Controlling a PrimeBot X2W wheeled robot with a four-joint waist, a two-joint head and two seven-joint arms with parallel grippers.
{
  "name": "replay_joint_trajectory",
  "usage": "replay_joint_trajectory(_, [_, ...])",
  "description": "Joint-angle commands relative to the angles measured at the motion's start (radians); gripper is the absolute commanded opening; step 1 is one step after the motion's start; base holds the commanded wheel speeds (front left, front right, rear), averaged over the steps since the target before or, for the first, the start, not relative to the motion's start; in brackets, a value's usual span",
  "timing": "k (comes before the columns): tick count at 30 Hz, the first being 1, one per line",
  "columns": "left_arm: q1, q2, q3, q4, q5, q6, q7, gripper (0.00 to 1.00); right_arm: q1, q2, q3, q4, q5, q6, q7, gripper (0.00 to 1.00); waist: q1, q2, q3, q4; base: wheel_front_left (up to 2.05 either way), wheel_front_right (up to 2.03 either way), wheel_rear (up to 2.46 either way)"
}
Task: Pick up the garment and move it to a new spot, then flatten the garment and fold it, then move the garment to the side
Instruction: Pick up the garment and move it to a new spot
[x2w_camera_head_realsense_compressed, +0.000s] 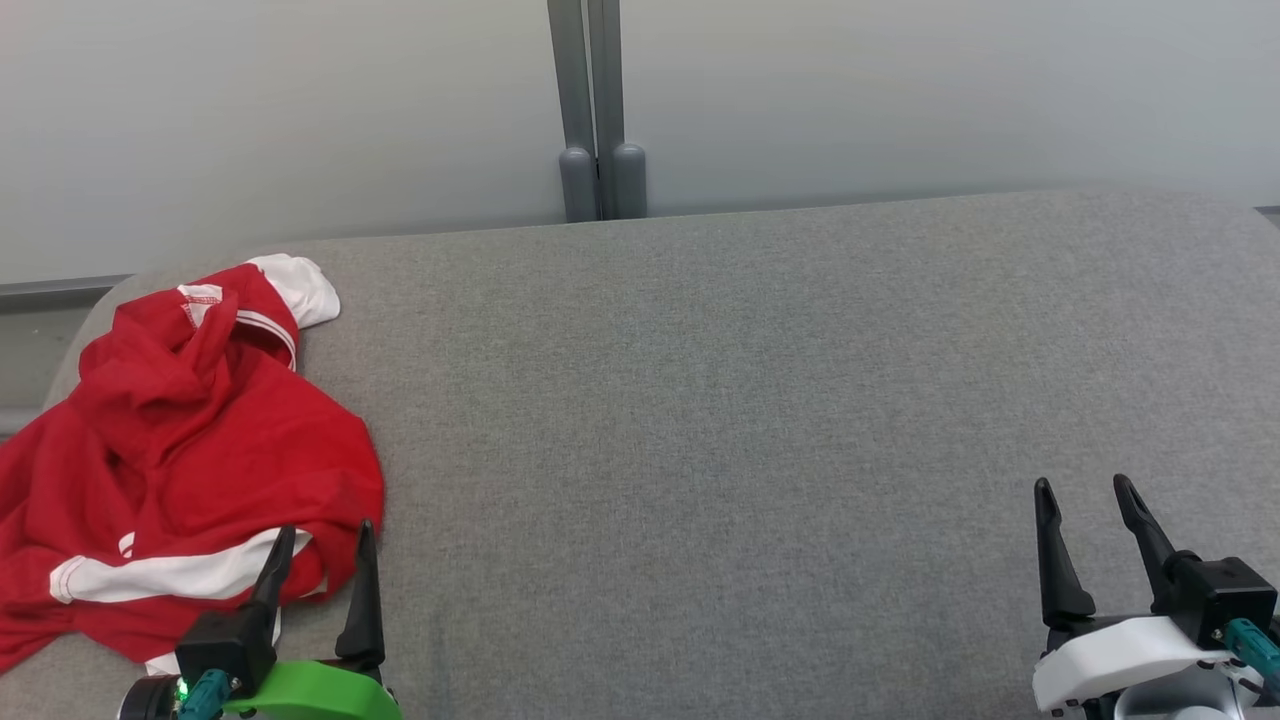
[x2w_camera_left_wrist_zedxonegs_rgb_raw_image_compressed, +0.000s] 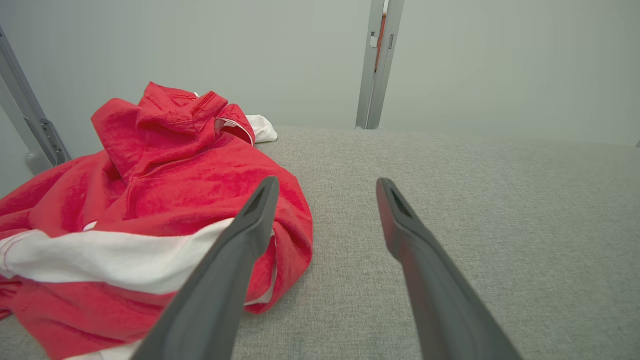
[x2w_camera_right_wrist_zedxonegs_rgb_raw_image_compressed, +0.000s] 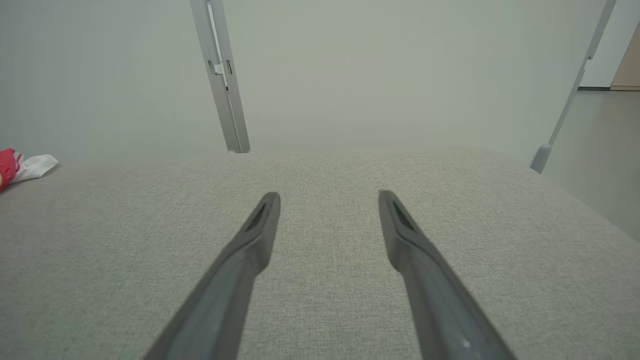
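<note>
Item: crumpled red cloth garment with white bands (x2w_camera_head_realsense_compressed: 200, 450), along the left edge of the grey fabric-covered table (x2w_camera_head_realsense_compressed: 700, 400)
- Head view: its left part is cut by the picture's left edge, and its near hem lies behind the two dark fingers of the left gripper (x2w_camera_head_realsense_compressed: 325, 528)
- Left wrist view: garment (x2w_camera_left_wrist_zedxonegs_rgb_raw_image_compressed: 165, 200) is cut by the left and bottom edges, and one finger (x2w_camera_left_wrist_zedxonegs_rgb_raw_image_compressed: 235, 260) covers part of a white band
- Right wrist view: garment (x2w_camera_right_wrist_zedxonegs_rgb_raw_image_compressed: 15, 167) is a red-and-white scrap at the left edge, shape untellable
- Kind of garment, sleeves, neck: bunched, cannot tell
- Table's left edge: hidden under the cloth
- Green body of the left gripper, white body of the right gripper (x2w_camera_head_realsense_compressed: 1082, 483): cut by the bottom edge
- Upright grey metal post (x2w_camera_head_realsense_compressed: 590, 100): top cut off
</note>
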Motion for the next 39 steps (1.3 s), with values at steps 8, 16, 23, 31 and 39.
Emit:
replay_joint_trajectory(8, [0.008, -0.001, 0.005, 0.005, -0.005, -0.003, -0.004, 1.0, 0.009, -0.004, -0.004, -0.001, 0.003, 0.0, -0.004, 1.0, 0.0, 0.0, 0.001, 0.004, 0.0, 0.0, 0.0])
replay_joint_trajectory(16, [-0.014, -0.002, 0.002, 0.013, -0.007, -0.003, -0.003, 1.0, 0.013, -0.001, 0.007, -0.023, -0.003, 0.0, -0.004, 1.0, 0.0, 0.0, -0.005, 0.113, 0.0, 0.0, 0.0])
replay_joint_trajectory(23, [-0.006, -0.005, 0.027, 0.016, -0.019, -0.003, -0.002, 1.0, 0.012, -0.01, 0.035, -0.016, -0.001, 0.0, -0.004, 1.0, 0.0, 0.0, -0.01, 0.311, 0.0, 0.0, 0.0])
replay_joint_trajectory(31, [-0.035, -0.007, 0.006, -0.009, -0.002, -0.003, -0.002, 1.0, -0.015, -0.024, 0.069, -0.008, 0.004, 0.0, -0.004, 1.0, 0.0, 0.0, -0.005, 0.375, 0.0, 0.0, 0.0])
replay_joint_trajectory(39, [-0.239, 0.002, -0.139, 0.164, -0.025, -0.002, 0.045, 1.0, -0.046, -0.073, 0.074, -0.019, -0.002, 0.0, -0.004, 1.0, 0.0, 0.0, 0.093, 0.346, 0.0, 0.0, 0.0])
